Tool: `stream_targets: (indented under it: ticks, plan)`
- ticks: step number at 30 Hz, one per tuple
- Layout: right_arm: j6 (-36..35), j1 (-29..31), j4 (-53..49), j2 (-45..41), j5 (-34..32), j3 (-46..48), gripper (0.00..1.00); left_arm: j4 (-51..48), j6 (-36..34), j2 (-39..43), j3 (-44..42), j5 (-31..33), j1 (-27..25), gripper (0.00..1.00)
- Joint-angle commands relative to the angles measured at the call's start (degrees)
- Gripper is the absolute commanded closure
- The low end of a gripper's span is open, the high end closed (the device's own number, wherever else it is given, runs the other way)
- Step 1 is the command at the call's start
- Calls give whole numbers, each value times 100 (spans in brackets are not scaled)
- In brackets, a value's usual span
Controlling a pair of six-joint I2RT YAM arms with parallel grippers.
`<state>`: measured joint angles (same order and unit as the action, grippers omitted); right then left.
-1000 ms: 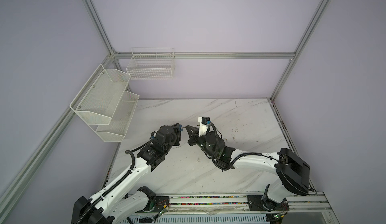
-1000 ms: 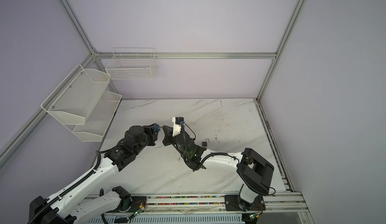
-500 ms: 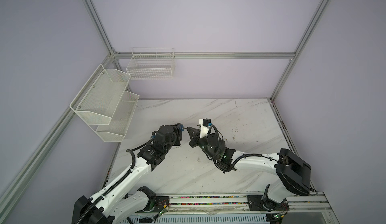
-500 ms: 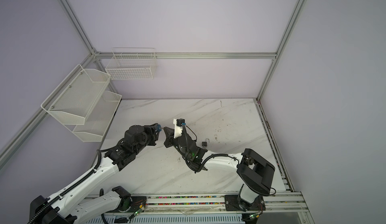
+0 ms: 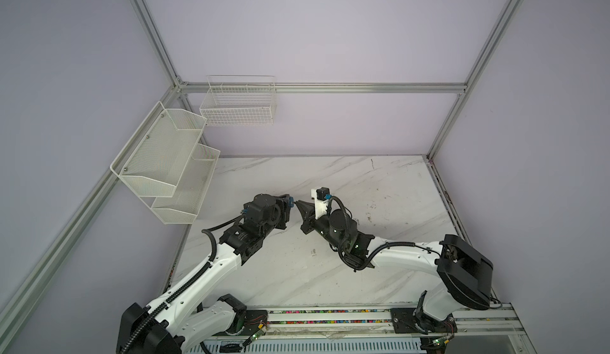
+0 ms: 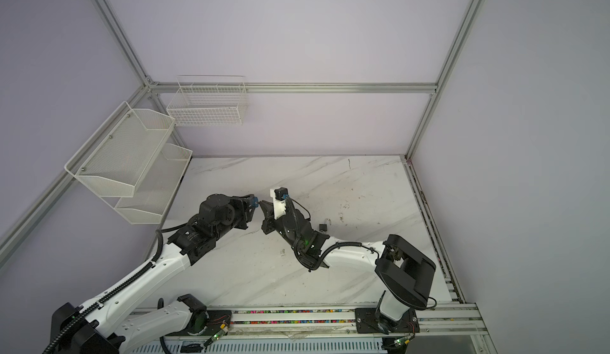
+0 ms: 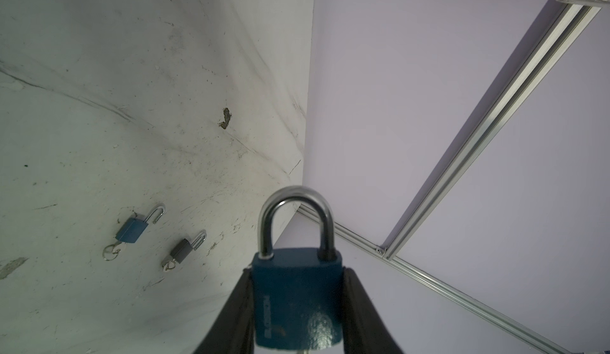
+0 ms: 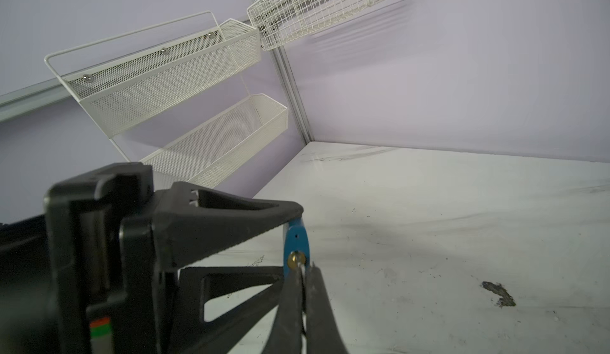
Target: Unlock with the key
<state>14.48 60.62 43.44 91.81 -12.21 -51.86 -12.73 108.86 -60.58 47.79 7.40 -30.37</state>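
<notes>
My left gripper [image 7: 296, 272] is shut on a blue padlock [image 7: 297, 299], one finger on each side of its body. The steel shackle [image 7: 295, 203] points away from the wrist, and both its legs sit in the body. In both top views the padlock [image 5: 290, 201] [image 6: 254, 201] hangs above the table's middle, between the two grippers. My right gripper [image 8: 303, 268] is shut on the key [image 8: 301, 270]. The key's tip is in the brass keyhole [image 8: 292, 259] on the padlock's underside. Most of the key is hidden between the fingers.
Two more padlocks lie on the marble table [image 7: 99, 104], one blue [image 7: 132, 230] and one dark grey [image 7: 181, 251], each with a key in it and its shackle open. A white mesh shelf [image 5: 165, 164] and a wire basket [image 5: 237, 104] hang on the walls at the back left.
The right wrist has dipped slightly while staying at the padlock. The left arm has moved slightly to the right. Both grips are unchanged.
</notes>
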Motion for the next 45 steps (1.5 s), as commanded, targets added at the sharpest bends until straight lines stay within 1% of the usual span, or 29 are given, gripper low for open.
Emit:
stream_targets:
  ticks: [1,4,6,10,12,15,18,20,24,27,30,34,36,38,42,45]
  plan:
    - [-104,178,19,-199,698,78,100,947,-59,-86,694,-640,-48,100]
    - [-45,178,68,-218,761,55,100,939,-166,-60,849,-621,-89,100]
    - [67,178,-106,-21,1064,-258,100,939,-216,-113,1003,-657,-178,100]
    - [975,167,-143,320,1555,-642,100,1161,-191,-329,1210,-919,-306,100]
    - [1388,161,-82,435,1745,-714,100,1347,-206,-341,1189,-852,-386,100]
    - [1784,129,-92,529,2154,-910,100,1465,-301,-367,1288,-950,-443,100]
    - [2135,63,-164,387,2261,-1079,100,1464,-448,-365,1334,-974,-470,100]
    - [2511,-33,-275,327,2328,-1234,100,1442,-561,-376,1301,-986,-486,100]
    - [3488,-199,-550,283,2317,-1417,100,1434,-665,-381,1047,-1004,-481,100]
    - [3836,-233,-839,79,2096,-1510,100,1263,-790,-304,834,-921,-490,100]
    - [4192,-304,-1271,-86,1915,-1637,100,911,-979,-194,691,-686,-491,100]
    - [4270,-310,-1695,-121,1736,-1776,100,772,-1138,-69,544,-280,-491,100]
    - [4483,-313,-1744,-144,1717,-1777,100,620,-1274,-68,589,-167,-490,100]
    - [4525,-314,-1780,-214,1578,-1754,100,596,-1366,-85,583,-93,-487,100]
    - [4919,-331,-1624,-257,1669,-1704,100,648,-1438,-49,464,217,-496,100]
    - [5076,-331,-1654,-297,1635,-1715,100,728,-1530,-126,472,280,-516,100]
